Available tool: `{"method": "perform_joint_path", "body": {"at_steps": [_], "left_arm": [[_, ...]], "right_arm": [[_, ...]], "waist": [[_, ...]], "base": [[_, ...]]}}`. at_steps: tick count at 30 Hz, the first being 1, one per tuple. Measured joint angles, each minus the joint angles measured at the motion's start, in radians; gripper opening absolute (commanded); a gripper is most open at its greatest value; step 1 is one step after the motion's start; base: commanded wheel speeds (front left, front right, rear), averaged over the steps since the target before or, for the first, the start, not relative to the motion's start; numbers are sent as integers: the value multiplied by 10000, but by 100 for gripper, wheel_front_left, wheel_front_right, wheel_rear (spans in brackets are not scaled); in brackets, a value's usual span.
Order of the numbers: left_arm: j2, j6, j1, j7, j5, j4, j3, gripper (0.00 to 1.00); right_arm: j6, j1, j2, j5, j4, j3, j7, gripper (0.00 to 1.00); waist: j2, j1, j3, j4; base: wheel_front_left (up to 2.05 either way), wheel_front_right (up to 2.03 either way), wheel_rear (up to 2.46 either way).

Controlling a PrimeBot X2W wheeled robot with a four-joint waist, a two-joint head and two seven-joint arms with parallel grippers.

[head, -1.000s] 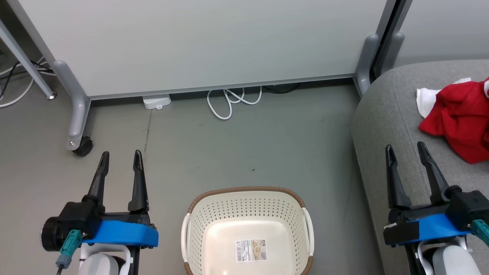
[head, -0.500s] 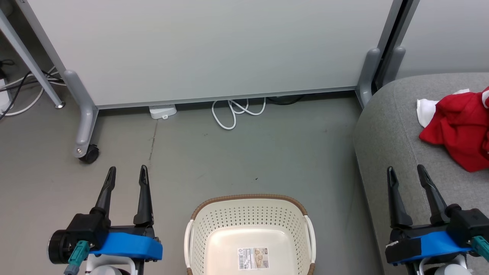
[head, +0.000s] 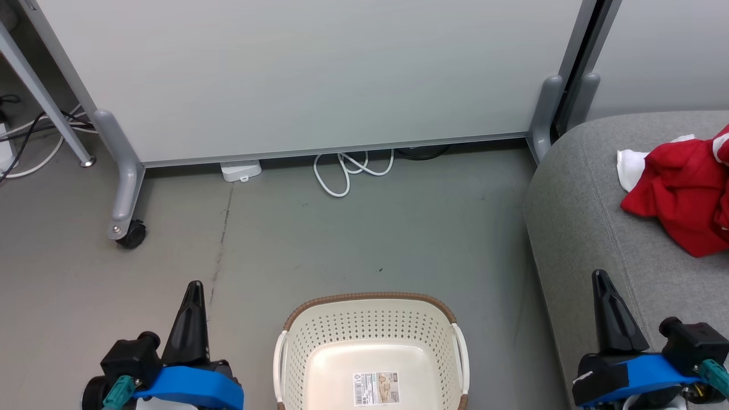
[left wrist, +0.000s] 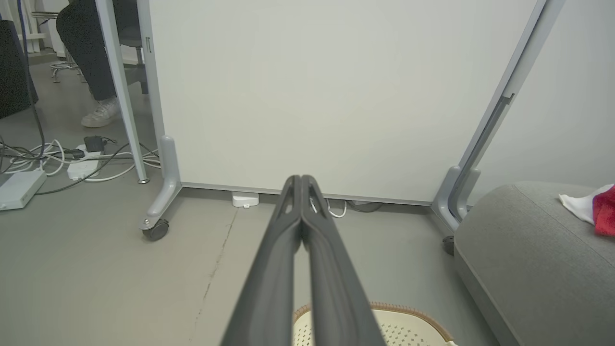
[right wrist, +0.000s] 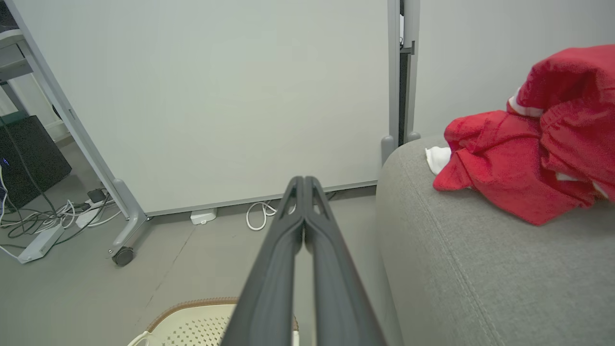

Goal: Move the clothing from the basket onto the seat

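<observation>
On the light grey seat [head: 586, 228], at the right of the head view, the clothing [head: 678, 199] lies in a crumpled bright red heap with a white piece at its left edge, set back from the seat's rounded corner; the right wrist view shows it as red folds with white trim resting on the cushion top; the basket [head: 370, 298] stands on the floor [head: 398, 239] just beside the seat, well apart from the clothing, its brown rim uppermost and its bare cream bottom showing a paper label [head: 376, 388]; the left gripper [head: 195, 287] hangs over the floor to the left of the basket, its fingers [left wrist: 283, 240] pressed together along their length and holding nothing; the right gripper [head: 601, 278] shows against the seat's near edge, to the right of the basket and apart from the red heap, its fingers [right wrist: 281, 245] likewise closed flat against each other on nothing; beyond the basket a pale partition panel [head: 313, 74] on grey castered legs crosses the floor, with a looped white cable [head: 347, 173] and a small white box [head: 241, 169] at its foot; in the left wrist view a person's leg [left wrist: 89, 62] and pale shoe [left wrist: 100, 113] show past the panel's left side.
</observation>
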Motion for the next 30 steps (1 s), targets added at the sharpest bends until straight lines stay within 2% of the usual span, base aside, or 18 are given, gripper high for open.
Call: {"method": "perform_joint_path", "body": {"at_steps": [16, 30], "left_arm": [[-8, -6, -35, 721, -2940, -82, 253, 0], [-12, -65, -123, 1250, -5124, -144, 472, 0]], "right_arm": [[0, -18, 0, 3012, 12, -44, 709, 0], [-2, -87, 0, 5210, 38, -90, 1231, 0]], "waist": [[0, 0, -57, -70], [-1, 0, -107, -130]], "base": [[0, 0, 0], [0, 0, 0]]}}
